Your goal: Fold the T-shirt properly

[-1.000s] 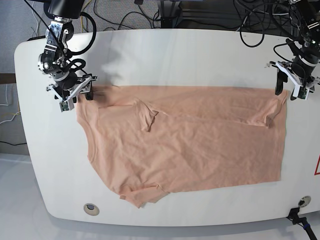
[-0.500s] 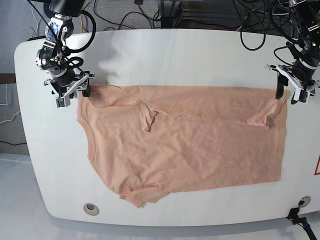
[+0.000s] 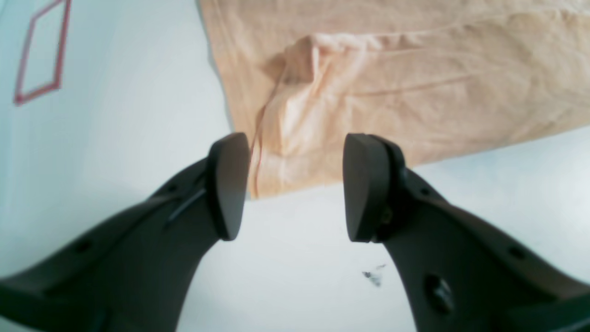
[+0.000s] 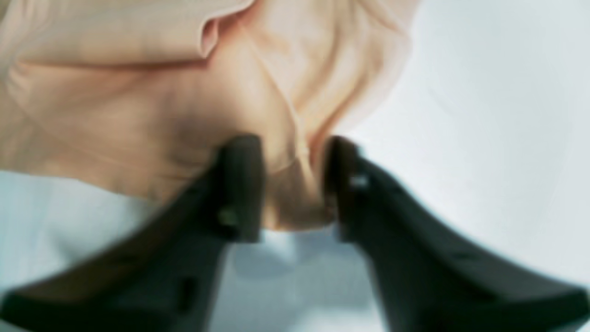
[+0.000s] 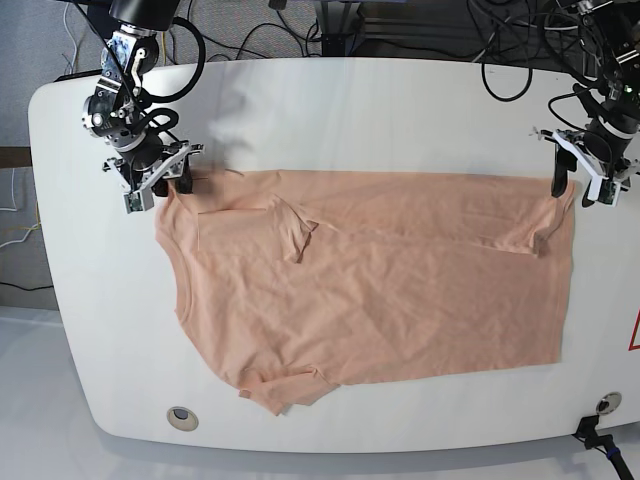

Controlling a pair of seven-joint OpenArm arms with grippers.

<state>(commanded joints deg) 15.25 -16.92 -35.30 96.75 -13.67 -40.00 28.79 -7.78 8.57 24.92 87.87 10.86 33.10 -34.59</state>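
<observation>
The peach T-shirt (image 5: 380,280) lies spread and wrinkled on the white table (image 5: 330,110), with folded sleeves near its top edge. In the base view my right gripper (image 5: 172,186) is at the shirt's upper left corner. In the right wrist view the right gripper (image 4: 291,184) is partly open around a bunched fold of the T-shirt (image 4: 138,92). My left gripper (image 5: 580,186) is at the shirt's upper right corner. In the left wrist view the left gripper (image 3: 295,189) is open, and the T-shirt's (image 3: 415,69) corner lies on the table just past its fingertips.
A round grommet hole (image 5: 181,417) sits near the table's front left edge and another (image 5: 603,403) at the front right. A red marking (image 5: 635,335) is at the right edge; it also shows in the left wrist view (image 3: 41,50). Cables (image 5: 500,40) hang behind the table.
My right gripper has moved slightly up and to the right at the shirt's upper left corner, and the corner follows it. My left gripper has come down a little in the picture and stays open.
</observation>
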